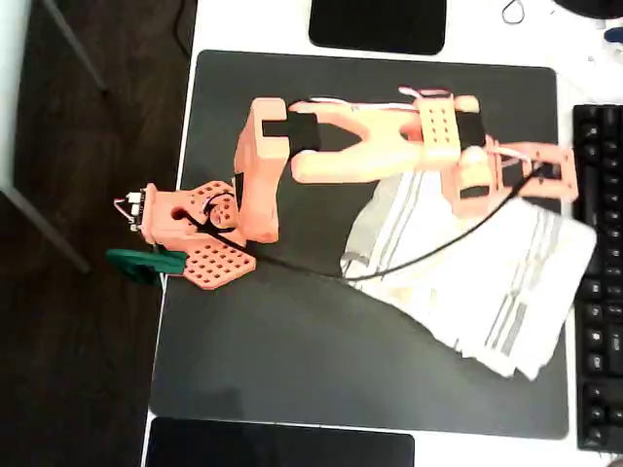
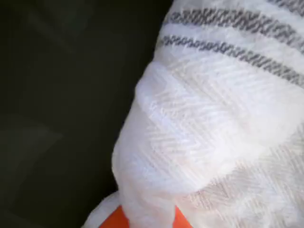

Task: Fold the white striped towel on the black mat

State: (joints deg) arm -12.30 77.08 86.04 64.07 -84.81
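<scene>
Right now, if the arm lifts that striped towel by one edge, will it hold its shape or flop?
Likely flop: the white striped towel already lies rumpled and bunched on the black mat. It looks thin, so probably light. In the wrist view its folds drape softly, so it may sag and drag.

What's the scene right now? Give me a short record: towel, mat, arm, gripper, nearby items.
towel: white striped towel, rumpled, partly doubled over, on the right part of the mat in the overhead view
mat: black mat, left half bare
arm: orange arm reaching right across the mat
gripper: gripper over the towel's upper edge; wrist view shows cloth bunched over an orange finger; open or shut unclear
nearby: keyboard at the right edge
</scene>
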